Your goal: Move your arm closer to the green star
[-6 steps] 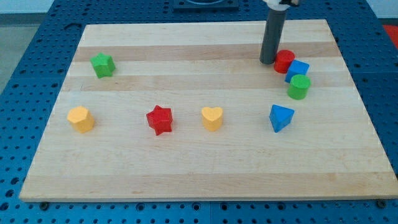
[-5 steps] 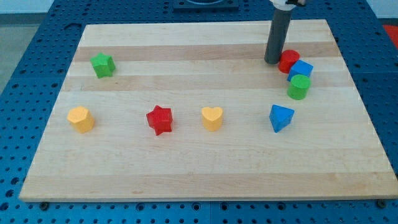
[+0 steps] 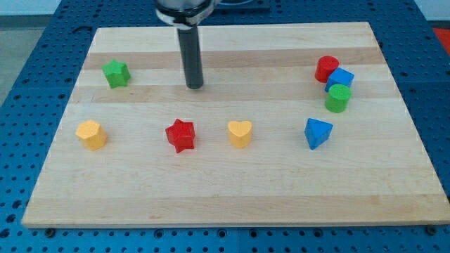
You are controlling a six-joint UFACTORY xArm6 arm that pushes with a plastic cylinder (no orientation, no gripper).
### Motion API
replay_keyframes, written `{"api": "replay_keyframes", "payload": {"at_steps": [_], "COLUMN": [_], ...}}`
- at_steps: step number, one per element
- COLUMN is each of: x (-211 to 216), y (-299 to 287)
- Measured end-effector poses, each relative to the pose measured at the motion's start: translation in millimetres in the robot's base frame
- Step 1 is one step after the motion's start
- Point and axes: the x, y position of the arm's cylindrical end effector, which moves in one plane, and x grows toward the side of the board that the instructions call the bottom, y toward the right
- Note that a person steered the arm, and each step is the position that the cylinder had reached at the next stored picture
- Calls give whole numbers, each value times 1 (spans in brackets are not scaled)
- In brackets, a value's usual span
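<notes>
Moving left from red cylinder, my tip is now sitting right of green star, apart; no pincer showing, state can't tell.

Your non-task items — wooden board, yellow block, red star, yellow heart, blue block, right cluster touching — red cylinder, blue cube, green cylinder.

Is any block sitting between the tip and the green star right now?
Nothing visible does. My tip is on bare board to the view's right of the green star. The red star lies toward the view's bottom, off that line.
</notes>
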Motion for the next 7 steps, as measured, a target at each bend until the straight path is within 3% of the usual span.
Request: {"api": "replay_keyframes", "payload": {"at_steps": [2,5,7], "x": [12,4,-22], "y": [-22,-180,-189]}}
